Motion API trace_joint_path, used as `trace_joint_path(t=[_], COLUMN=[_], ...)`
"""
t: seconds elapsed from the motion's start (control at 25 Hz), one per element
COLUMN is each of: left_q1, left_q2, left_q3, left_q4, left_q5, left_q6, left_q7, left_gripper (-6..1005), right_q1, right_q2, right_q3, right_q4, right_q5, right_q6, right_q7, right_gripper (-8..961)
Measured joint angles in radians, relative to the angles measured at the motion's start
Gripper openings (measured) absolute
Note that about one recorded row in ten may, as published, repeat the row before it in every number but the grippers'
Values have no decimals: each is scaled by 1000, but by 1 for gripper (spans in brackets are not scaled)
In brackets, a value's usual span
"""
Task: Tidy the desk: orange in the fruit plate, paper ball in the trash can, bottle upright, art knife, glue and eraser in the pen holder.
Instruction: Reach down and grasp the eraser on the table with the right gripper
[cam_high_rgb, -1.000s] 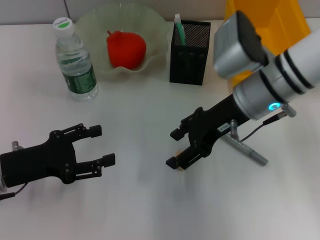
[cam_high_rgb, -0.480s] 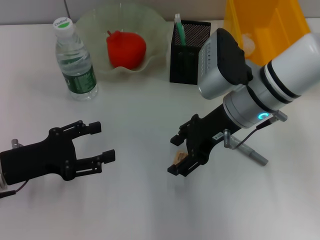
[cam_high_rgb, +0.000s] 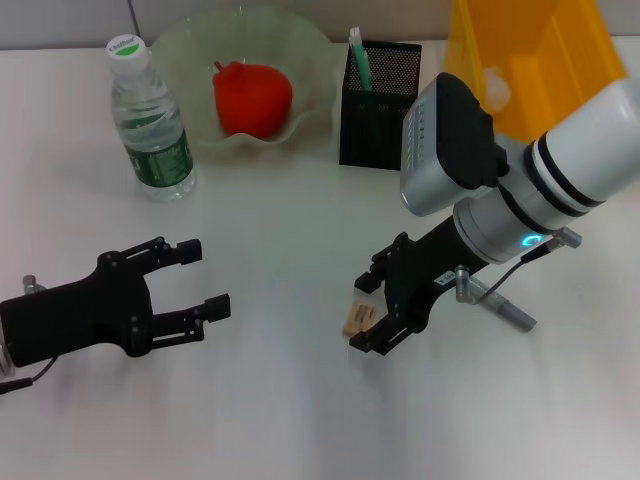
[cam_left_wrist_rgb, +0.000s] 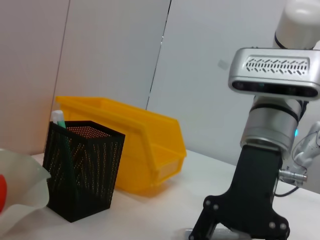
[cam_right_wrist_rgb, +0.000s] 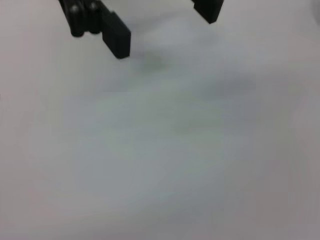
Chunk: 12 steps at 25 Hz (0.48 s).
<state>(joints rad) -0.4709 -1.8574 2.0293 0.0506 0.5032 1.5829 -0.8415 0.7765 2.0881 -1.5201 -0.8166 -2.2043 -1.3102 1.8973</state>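
The tan eraser (cam_high_rgb: 353, 318) lies on the white desk between the two spread fingers of my right gripper (cam_high_rgb: 364, 313), which is open around it. A grey art knife (cam_high_rgb: 497, 302) lies on the desk under my right arm. The black mesh pen holder (cam_high_rgb: 379, 105) (cam_left_wrist_rgb: 82, 175) holds a green-and-white glue stick (cam_high_rgb: 358, 58). The orange (cam_high_rgb: 252, 98) rests in the fruit plate (cam_high_rgb: 312, 62). The bottle (cam_high_rgb: 150, 120) stands upright. A paper ball (cam_high_rgb: 496, 89) sits in the yellow trash can (cam_high_rgb: 540, 55). My left gripper (cam_high_rgb: 200, 279) is open at the near left.
In the left wrist view the trash can (cam_left_wrist_rgb: 145, 145) stands behind the pen holder, and my right arm (cam_left_wrist_rgb: 260, 195) rises to one side of them. Bare white desk lies between the two grippers and along the front edge.
My right gripper has shifted a little right and toward me. The eraser, half hidden by a finger before, now shows in full between the fingers. The left arm has barely moved.
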Motion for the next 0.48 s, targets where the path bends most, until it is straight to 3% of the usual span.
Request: trace_joint_path(t=[0.48], left_q1=[5], left_q2=[1], left_q3=[-5], left_q4=[0], left_q5=[3], left_q6=[1], left_q7=[-2], left_gripper=[850], right_q1=[-10], right_q2=[0], right_q3=[-22], right_q4=[-13], right_q5=[8], right_q6=[13], right_q7=[-20], right_gripper=[740])
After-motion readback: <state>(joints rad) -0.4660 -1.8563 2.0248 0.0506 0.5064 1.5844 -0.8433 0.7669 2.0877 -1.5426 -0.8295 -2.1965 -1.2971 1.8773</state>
